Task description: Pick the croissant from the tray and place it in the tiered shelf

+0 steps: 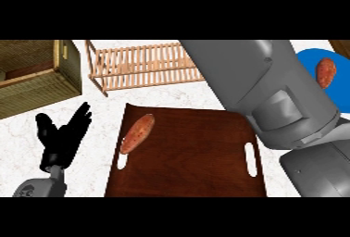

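Taking the brown tray (pixel 198 152) as my landmark and working from its left, I see my left hand (pixel 61 134) resting off the tray's left edge, fingers spread and upright, holding nothing. Beyond it, up and left of the tray, sits a box of woven, olive-brown panels, and just past the tray's far edge lies a pale wooden slatted rack (pixel 143 62). On the tray itself, close to its left edge and just above the left handle slot, lies what the task calls the croissant (pixel 137 133): an elongated, tapered, reddish-brown piece set at a slant, its surface mottled orange. I judge it light and fairly soft, liable to crush or flake, so I would close round its thicker middle across the short axis rather than pinch a tip. Over the tray's right side my right forearm (pixel 266 92) fills the view, and the right hand does not show, so I cannot tell its state. Right of the tray, a blue plate (pixel 308 60) carries a similar reddish piece (pixel 326 72).
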{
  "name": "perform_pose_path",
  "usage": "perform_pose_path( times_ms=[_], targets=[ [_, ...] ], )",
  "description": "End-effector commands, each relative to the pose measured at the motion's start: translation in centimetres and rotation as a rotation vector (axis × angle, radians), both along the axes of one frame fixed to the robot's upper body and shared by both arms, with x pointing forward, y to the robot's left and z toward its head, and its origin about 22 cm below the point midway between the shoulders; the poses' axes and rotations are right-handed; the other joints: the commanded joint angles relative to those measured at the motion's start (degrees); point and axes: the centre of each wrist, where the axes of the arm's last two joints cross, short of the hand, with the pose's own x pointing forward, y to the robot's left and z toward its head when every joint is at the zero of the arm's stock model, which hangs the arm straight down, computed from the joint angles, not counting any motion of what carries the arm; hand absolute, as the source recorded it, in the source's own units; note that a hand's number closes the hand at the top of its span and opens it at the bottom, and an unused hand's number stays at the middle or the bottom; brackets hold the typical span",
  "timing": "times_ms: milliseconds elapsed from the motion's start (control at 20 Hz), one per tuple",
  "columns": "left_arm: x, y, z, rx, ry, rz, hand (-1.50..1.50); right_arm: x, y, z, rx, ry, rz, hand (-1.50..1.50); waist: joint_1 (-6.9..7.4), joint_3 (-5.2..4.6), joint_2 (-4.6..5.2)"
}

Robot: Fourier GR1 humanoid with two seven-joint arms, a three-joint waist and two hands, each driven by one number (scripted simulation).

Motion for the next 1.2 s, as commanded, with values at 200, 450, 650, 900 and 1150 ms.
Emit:
perform_pose_path(
  times_ms=[200,450,650,900,1150],
  targets=[
    [-0.5,1.9,-0.6,0.008,0.066,-0.003,0.0,-0.1,-1.4,2.5,0.341,-0.03,0.002,-1.5,0.29,-0.33,0.32],
    [-0.2,0.0,-1.2,-0.02,0.071,0.026,0.0,0.7,-3.8,2.4,0.518,-0.078,-0.044,-1.5,-0.73,-0.29,0.14],
    [0.0,0.9,-0.5,-0.011,0.079,0.03,0.0,0.6,-3.6,3.1,0.482,-0.155,-0.156,-1.5,-1.0,-0.32,-0.13],
    [-0.2,0.4,-1.0,-0.011,0.089,0.048,0.0,2.2,-11.2,4.6,0.576,-0.193,-0.326,-1.5,-2.03,-0.26,-0.28],
    [-1.9,1.7,-2.0,-0.02,0.089,0.08,0.0,2.2,-15.6,4.7,0.67,-0.169,-0.362,-1.5,-3.13,-0.23,-0.92]
  ],
)
